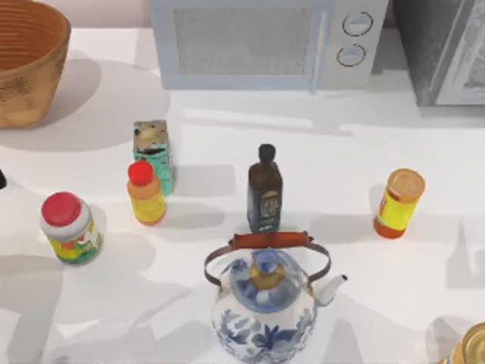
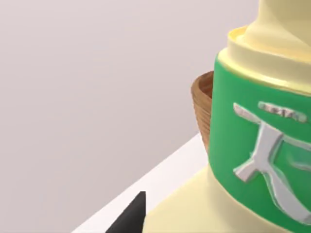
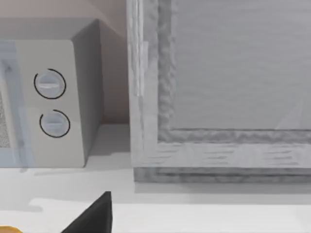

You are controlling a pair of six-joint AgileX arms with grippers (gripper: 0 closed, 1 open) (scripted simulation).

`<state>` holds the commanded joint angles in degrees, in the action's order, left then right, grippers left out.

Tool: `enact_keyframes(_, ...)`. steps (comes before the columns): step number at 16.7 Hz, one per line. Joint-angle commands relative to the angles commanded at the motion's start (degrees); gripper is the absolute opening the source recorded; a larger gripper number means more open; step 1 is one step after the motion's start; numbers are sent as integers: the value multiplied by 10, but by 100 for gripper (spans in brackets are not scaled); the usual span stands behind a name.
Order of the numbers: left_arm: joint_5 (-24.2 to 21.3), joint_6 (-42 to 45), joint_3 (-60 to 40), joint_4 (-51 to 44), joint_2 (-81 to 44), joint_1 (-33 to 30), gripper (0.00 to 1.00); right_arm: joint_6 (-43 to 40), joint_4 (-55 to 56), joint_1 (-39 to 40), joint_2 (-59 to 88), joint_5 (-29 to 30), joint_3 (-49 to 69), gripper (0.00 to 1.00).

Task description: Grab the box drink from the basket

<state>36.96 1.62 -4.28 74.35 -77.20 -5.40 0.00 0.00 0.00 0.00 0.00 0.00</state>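
You can't see the box drink; judge it to lie hidden inside the basket (image 1: pixel 26 64) at the table's (image 1: pixel 394 136) far left corner. Bring your left pincer up over the rim before descending, clearing the green-labelled cream bottle (image 2: pixel 257 160) close before its wrist camera. Neither pincer's state can be told; a dark fingertip (image 2: pixel 131 218) pokes in. The white table carries jars, a teapot (image 1: pixel 265 303), a microwave (image 1: pixel 265 42) against the far wall.
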Motion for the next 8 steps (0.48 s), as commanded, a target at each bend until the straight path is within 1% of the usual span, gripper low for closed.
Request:
enact_keyframes(3, -12, 0, 3, 32, -29, 9, 0, 0, 0, 0, 0, 0, 0, 100)
enact_keyframes(7, -12, 0, 3, 32, -29, 9, 0, 0, 0, 0, 0, 0, 0, 100)
enact_keyframes(8, -12, 0, 3, 32, -29, 9, 8, 0, 0, 0, 0, 0, 0, 100)
